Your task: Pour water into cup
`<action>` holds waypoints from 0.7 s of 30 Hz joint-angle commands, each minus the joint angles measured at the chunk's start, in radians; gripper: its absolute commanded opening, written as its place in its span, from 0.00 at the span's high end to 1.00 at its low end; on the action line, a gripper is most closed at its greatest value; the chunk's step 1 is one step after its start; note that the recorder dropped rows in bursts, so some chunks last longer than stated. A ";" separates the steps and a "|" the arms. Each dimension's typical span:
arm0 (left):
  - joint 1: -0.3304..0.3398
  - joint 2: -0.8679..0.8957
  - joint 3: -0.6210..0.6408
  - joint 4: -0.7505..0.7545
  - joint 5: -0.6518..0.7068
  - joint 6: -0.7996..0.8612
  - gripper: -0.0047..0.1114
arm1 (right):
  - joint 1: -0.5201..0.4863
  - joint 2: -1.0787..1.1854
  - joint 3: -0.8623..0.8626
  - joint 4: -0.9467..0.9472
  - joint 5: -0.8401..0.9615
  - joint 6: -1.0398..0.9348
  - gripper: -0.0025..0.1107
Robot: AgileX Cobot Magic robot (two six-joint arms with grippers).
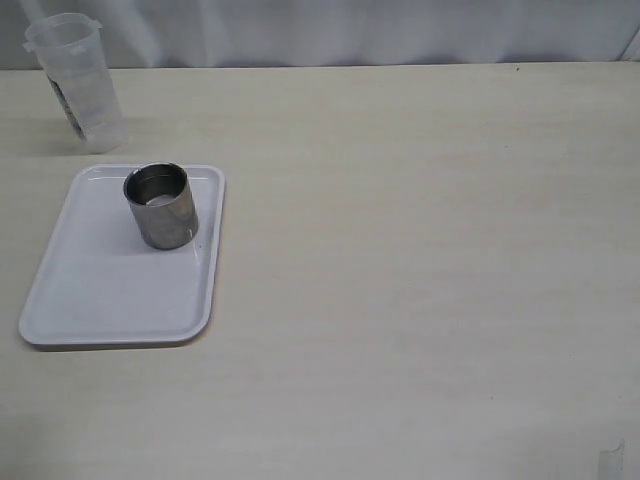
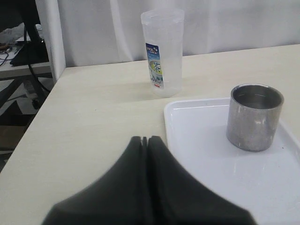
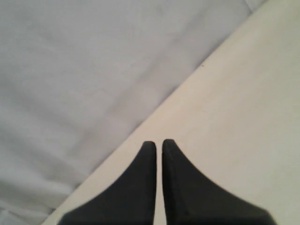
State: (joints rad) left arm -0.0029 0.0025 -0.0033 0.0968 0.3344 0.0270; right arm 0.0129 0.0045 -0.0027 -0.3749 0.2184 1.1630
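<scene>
The brushed steel cup [image 1: 165, 215] stands upright at the far end of a white tray [image 1: 110, 290]. It also shows in the left wrist view [image 2: 253, 119]. A translucent plastic beaker [image 1: 80, 85] with rim tabs stands on the table just beyond the tray, and shows in the left wrist view [image 2: 163, 51] with a label on it. Water [image 1: 95, 115] shows faintly in its lower part. My left gripper [image 2: 145, 138] is shut and empty, over the table by the tray's edge, short of the cup and beaker. My right gripper [image 3: 158, 142] is shut and empty. Neither gripper shows in the exterior view.
The pale wooden table [image 1: 420, 260] stretches wide to the right of the tray. A white curtain [image 1: 350, 30] hangs behind its far edge. In the right wrist view the table edge [image 3: 187, 79] runs along grey cloth.
</scene>
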 commanded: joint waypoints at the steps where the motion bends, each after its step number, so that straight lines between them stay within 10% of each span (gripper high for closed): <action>1: -0.007 -0.002 0.003 -0.003 -0.010 -0.001 0.96 | -0.009 -0.005 0.003 0.083 0.068 -0.196 0.94; 21: -0.007 -0.002 0.003 -0.002 -0.013 -0.001 0.96 | -0.009 -0.005 0.003 0.172 0.106 -0.894 0.94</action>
State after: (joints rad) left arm -0.0029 0.0025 -0.0033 0.0968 0.3344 0.0270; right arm 0.0129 0.0045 -0.0027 -0.2055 0.3228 0.3093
